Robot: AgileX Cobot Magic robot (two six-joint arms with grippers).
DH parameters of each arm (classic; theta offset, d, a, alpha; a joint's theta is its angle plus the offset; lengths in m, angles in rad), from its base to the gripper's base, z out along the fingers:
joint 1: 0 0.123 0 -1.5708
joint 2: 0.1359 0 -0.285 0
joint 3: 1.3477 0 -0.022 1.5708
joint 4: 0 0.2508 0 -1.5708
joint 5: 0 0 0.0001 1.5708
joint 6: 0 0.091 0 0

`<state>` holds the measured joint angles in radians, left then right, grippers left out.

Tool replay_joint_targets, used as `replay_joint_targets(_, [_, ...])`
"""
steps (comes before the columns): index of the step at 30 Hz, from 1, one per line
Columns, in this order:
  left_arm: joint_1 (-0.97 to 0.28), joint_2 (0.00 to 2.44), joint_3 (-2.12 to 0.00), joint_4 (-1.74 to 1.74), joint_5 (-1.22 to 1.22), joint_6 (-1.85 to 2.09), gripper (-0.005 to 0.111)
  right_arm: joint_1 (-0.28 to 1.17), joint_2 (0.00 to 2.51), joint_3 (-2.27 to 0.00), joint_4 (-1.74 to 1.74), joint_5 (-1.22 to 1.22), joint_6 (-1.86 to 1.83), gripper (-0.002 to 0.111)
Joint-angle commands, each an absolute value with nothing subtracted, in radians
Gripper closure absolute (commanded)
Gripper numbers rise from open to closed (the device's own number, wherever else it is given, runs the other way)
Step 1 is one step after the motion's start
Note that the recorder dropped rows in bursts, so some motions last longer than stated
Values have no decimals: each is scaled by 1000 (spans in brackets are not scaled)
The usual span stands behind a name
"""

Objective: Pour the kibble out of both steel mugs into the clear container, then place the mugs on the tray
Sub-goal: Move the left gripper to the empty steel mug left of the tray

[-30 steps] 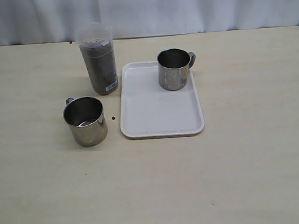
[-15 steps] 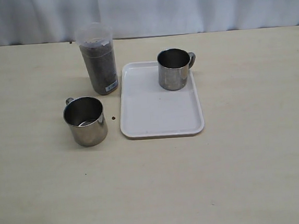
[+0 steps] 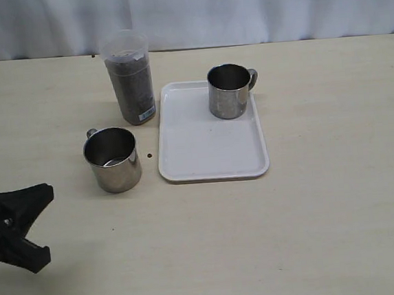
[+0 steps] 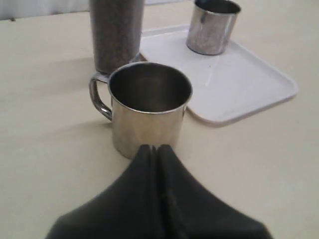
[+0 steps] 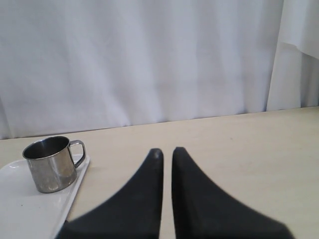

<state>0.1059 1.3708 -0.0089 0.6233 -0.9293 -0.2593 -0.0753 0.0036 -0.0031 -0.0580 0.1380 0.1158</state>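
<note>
One steel mug [image 3: 112, 158] stands on the table left of the white tray [image 3: 211, 153]; its inside [image 4: 149, 89] looks empty. The other steel mug [image 3: 230, 91] stands on the tray's far end. The clear container [image 3: 131, 84] behind the left mug is filled with dark kibble [image 3: 129, 74]. My left gripper [image 3: 47, 191] is shut and empty, a little above the table. It points at the near mug [image 4: 148, 112] with its tips [image 4: 153, 148] still several centimetres away. My right gripper [image 5: 165, 151] is shut and empty, off to the side of the tray mug [image 5: 50, 167].
A single loose pellet [image 3: 149, 156] lies on the table between the near mug and the tray. A white curtain [image 3: 240, 9] hangs behind the table's far edge.
My left gripper has come into the exterior view at the lower left. The mugs, container and tray have not moved.
</note>
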Motion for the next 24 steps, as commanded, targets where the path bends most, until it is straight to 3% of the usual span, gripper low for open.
replay_joint_targets(1, [104,1559,-74,641,-1006,-153,101,-81,0,0,-55,140,109,103])
replay_joint_targets(5, [104,1684,-171,763,-1011,-147,76,-81,0,0,-55,140,109,103])
replay_joint_targets(6, [104,1741,-225,840,-983,-114,59,-81,0,0,-55,138,109,103])
replay_joint_targets(9, [104,1819,-278,852,-924,-89,44,-81,0,0,-55,138,109,103])
replay_joint_targets(15, [104,1952,-376,844,-917,-31,37,-81,0,0,-55,138,109,103])
replay_joint_targets(19, [104,1979,-423,735,-918,-31,21,-81,0,0,-55,138,109,103])
replay_joint_targets(24, [104,1979,-464,747,-956,12,20,-81,0,0,-55,138,109,103])
